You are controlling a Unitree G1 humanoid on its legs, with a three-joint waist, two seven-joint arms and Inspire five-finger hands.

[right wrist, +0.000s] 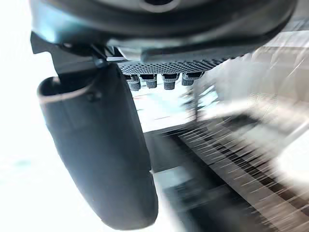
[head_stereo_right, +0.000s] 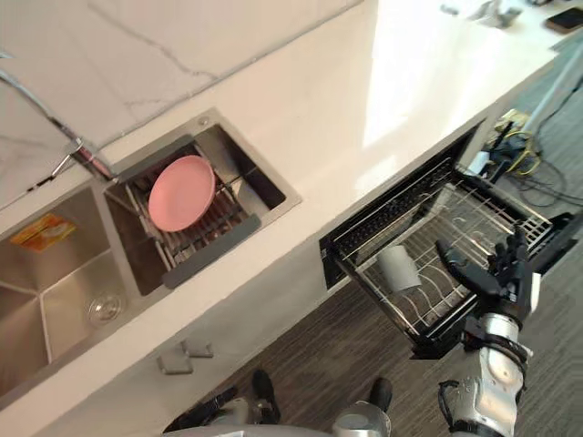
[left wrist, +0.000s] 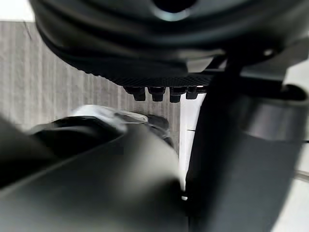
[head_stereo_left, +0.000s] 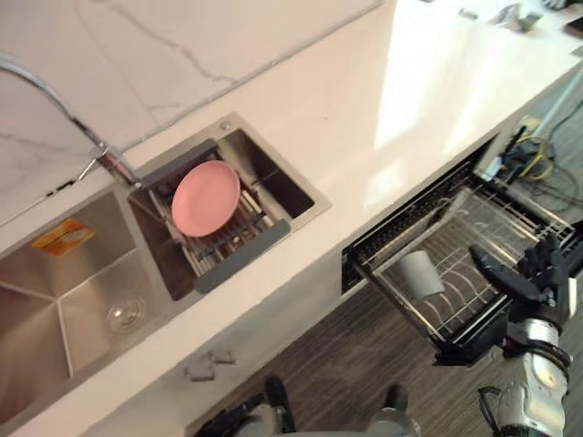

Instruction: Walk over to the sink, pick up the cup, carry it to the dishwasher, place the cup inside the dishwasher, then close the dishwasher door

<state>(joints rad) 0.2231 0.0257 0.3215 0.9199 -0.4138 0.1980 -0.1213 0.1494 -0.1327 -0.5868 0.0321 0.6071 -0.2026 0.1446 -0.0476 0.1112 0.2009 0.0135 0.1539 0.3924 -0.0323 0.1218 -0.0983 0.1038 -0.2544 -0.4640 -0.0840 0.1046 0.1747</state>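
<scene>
A grey cup lies on its side in the pulled-out wire rack of the open dishwasher, below the counter's front edge. My right hand hovers over the rack's outer end, to the right of the cup and apart from it. It is open, fingers straight and thumb stretched toward the cup, and it holds nothing. The right wrist view has its thumb in front of the blurred rack. My left hand hangs low by my side with relaxed fingers and nothing in it.
A steel sink with a curved faucet is set in the white counter at the left. A pink plate rests on a drain rack over the small basin. Loose cables lie on the floor beyond the dishwasher.
</scene>
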